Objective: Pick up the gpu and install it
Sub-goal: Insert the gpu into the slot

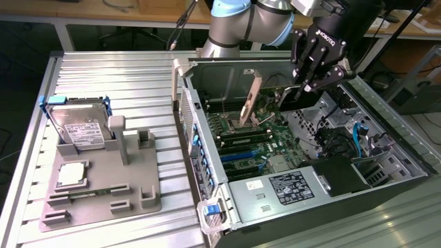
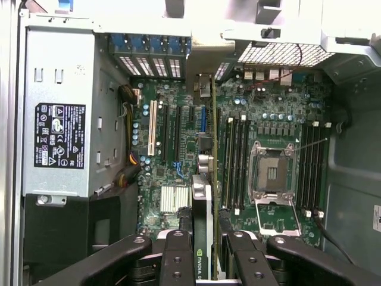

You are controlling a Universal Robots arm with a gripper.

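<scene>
1. The tool is closed narrow on the gpu, with its fingers pressed on both faces of the card.
2. In the wrist view the gpu is seen edge-on between the tool's fingers. It stands upright over the motherboard, inside the open computer case.
3. The card's pale bracket points toward the case's rear slot openings. Whether its lower edge has reached a slot cannot be told.
4. Near the card inside the case are a white expansion slot, a silver heatsink, memory slots and the open CPU socket.
5. The power supply sits in one corner of the case.
6. Well apart, at the exterior view's left, a grey holder rests on the ribbed metal surface. It carries a hard drive standing on edge and a square processor chip.
7. "ROBOTIQ" is printed on the tool's body and "NVIDIA" on the card's edge. The power supply's black label is too small to read.
</scene>
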